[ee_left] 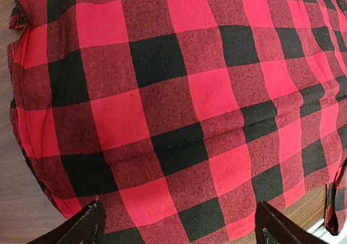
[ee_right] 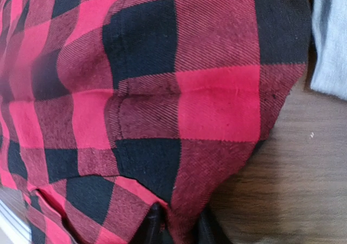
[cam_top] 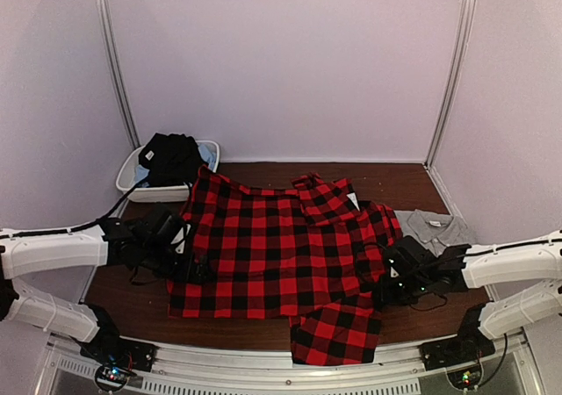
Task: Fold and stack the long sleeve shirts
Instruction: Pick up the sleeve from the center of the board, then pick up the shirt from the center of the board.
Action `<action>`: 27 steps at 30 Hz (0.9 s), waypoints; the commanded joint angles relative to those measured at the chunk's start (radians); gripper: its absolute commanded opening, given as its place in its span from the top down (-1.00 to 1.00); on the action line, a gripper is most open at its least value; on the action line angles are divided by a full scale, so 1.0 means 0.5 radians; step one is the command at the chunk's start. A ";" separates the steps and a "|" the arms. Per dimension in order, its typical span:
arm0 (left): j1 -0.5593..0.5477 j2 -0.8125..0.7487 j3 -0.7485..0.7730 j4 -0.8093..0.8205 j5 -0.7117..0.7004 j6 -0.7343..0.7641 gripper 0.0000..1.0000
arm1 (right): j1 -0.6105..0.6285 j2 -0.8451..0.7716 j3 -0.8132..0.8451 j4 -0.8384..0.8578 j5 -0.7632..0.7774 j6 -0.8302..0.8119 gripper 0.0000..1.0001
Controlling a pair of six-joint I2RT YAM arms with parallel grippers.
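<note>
The red-and-black check flannel shirt (cam_top: 281,254) lies spread on the wooden table, back up, one sleeve trailing to the front edge. My left gripper (cam_top: 186,253) is open at the shirt's left edge; in the left wrist view its fingertips (ee_left: 87,228) stand wide apart over the flat check cloth (ee_left: 179,103). My right gripper (cam_top: 386,285) is closing on the shirt's right edge; in the right wrist view the fingers (ee_right: 154,228) close round a fold of check cloth (ee_right: 179,119). The plain grey shirt (cam_top: 437,230) lies at the right, partly under the flannel, and shows in the right wrist view (ee_right: 331,43).
A white plastic tub (cam_top: 132,184) with dark and light blue clothes in it stands at the back left. Bare wooden table (cam_top: 395,180) shows behind the shirts. White walls enclose the table on three sides. A metal rail (cam_top: 263,373) runs along the front edge.
</note>
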 commanded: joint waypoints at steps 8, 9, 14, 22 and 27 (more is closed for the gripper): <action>-0.015 -0.164 -0.119 0.020 0.369 -0.092 -0.90 | -0.018 -0.051 0.141 -0.068 0.048 -0.028 1.00; -0.044 -0.155 -0.091 0.014 0.390 -0.072 -0.88 | -0.027 -0.046 0.170 -0.097 0.060 -0.050 1.00; -0.239 -0.010 0.134 -0.063 0.358 0.147 -0.83 | -0.143 -0.035 0.280 -0.182 0.054 -0.182 1.00; -0.426 0.258 0.472 -0.130 0.391 0.677 -0.75 | -0.252 0.018 0.414 -0.238 -0.011 -0.300 1.00; -0.538 0.408 0.576 -0.056 0.456 1.005 -0.75 | -0.324 0.023 0.441 -0.177 -0.146 -0.313 1.00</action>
